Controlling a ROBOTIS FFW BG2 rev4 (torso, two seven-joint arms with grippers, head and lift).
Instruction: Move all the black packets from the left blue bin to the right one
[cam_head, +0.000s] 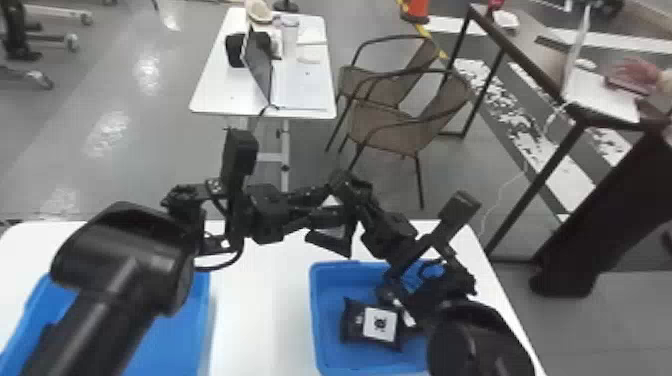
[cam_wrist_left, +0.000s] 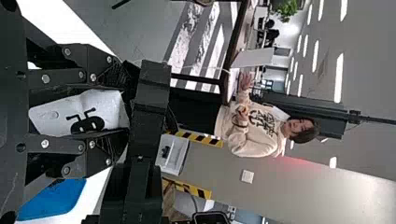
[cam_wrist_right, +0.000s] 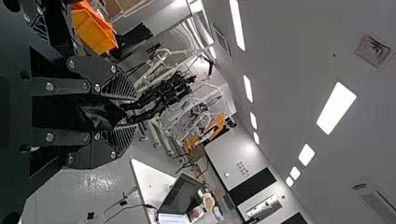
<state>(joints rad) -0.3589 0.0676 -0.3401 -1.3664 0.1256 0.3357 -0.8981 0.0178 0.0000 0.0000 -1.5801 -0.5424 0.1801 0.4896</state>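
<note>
One packet (cam_head: 371, 324) is in the right bin (cam_head: 316, 320), lower right, another's pinched by both left gripper (cam_wrist_left: 114, 112) and right gripper (cam_wrist_right: 125, 113) mid-frame, and the left bin's (cam_head: 202, 310) remainder, lower left, I can't tell!

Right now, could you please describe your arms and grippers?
The left arm and right arm are black with rounded housings; a black cable loops near the left wrist. The left gripper and right gripper have black, ribbed fingers with silver screws.
</note>
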